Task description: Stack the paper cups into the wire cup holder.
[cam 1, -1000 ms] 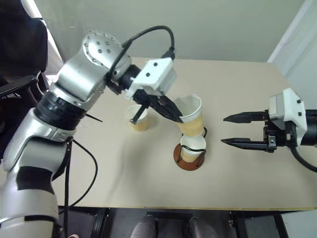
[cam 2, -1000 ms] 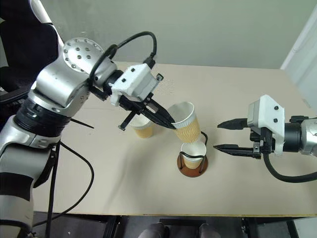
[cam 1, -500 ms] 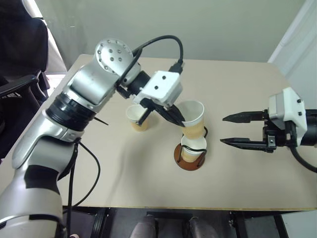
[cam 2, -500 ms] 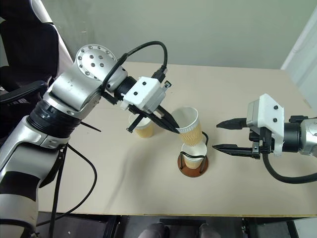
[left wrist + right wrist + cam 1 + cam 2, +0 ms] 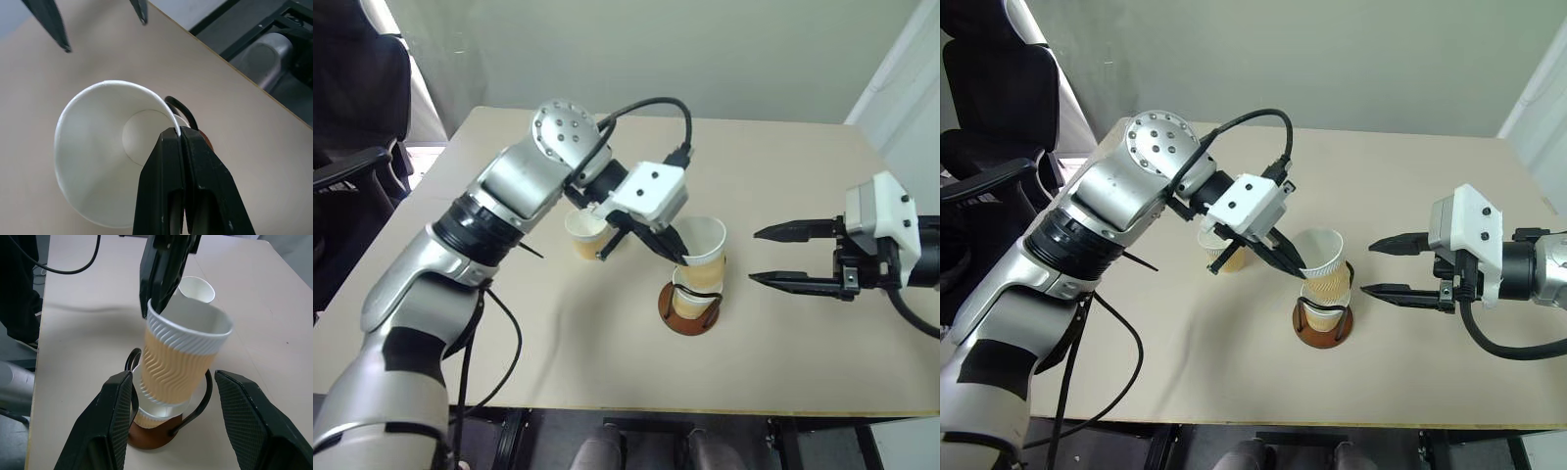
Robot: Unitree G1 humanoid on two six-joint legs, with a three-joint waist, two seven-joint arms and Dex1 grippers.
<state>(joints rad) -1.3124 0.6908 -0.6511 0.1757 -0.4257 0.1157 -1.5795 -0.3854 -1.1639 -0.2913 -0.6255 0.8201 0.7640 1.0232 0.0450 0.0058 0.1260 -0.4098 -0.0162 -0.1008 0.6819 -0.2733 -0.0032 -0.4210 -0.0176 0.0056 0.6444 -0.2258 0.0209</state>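
left pincer: my fingers pinch the rim of a paper cup, its foot entering the cup already seated in the wire cup holder mid-bench | right pincer: spread, empty, beside the holder, apart from it | third cup: upright behind my left pincer

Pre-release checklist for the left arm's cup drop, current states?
1. Left gripper shut on the held cup rim: ok.
2. Held cup's bottom entering the cup in the holder: ok.
3. Held cup upright: not ok, it leans in the right wrist view.
4. Fully seated in the lower cup: not ok, most of it stands above.
5. Wire cup holder flat on the table: ok.
6. Right gripper open, apart from the holder: ok.
7. Third cup upright on the table: ok.
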